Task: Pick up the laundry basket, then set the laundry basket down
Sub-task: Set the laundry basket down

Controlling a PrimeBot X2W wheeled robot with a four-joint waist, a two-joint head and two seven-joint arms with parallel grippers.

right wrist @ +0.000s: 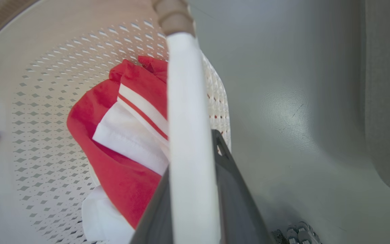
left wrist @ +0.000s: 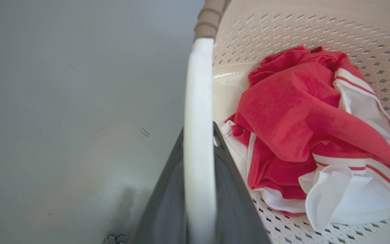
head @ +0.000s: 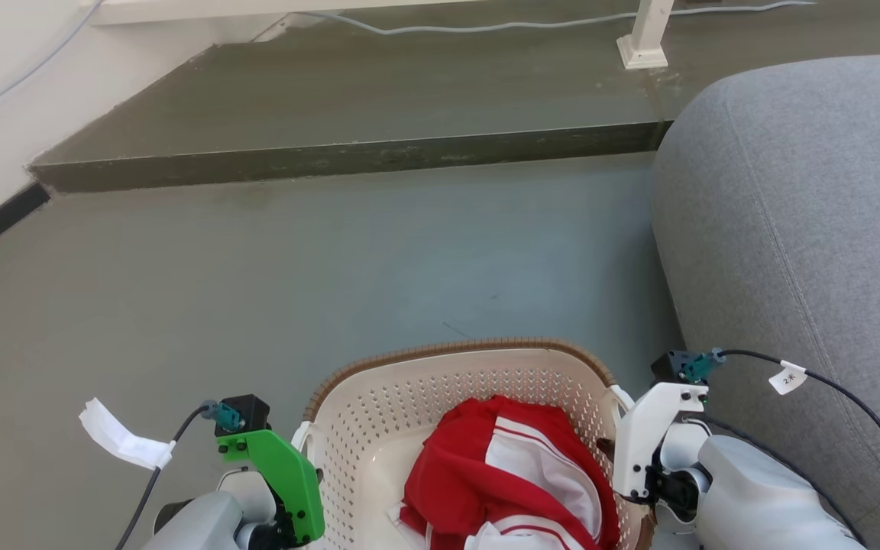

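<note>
Grey-green floor (head: 333, 267) runs ahead of me to a low raised step (head: 348, 156), with a white post (head: 645, 38) and a pale cable (head: 486, 27) on the platform beyond it; a grey sofa (head: 791, 229) stands at the right. Near me, just left of the sofa, is the laundry basket (head: 440, 382), cream and perforated, its brown woven rim (head: 455, 347) curving along the far edge. A crumpled red and white garment (head: 501, 473) lies inside, toward the near right. My left gripper (left wrist: 198, 128) is at the basket's left side, jaws pinching the white left handle (left wrist: 198, 95), which runs up between the two dark fingers (left wrist: 168, 189). My right gripper (right wrist: 191, 149) does likewise on the right side: its jaws are pressed onto the white right handle (right wrist: 188, 101), one dark finger (right wrist: 230, 189) on the floor side. Whether the basket's bottom touches the floor or hangs just above it I cannot tell. A white tag (head: 115, 439) hangs on the cable by my left wrist, a smaller tag (head: 787, 378) by the right
</note>
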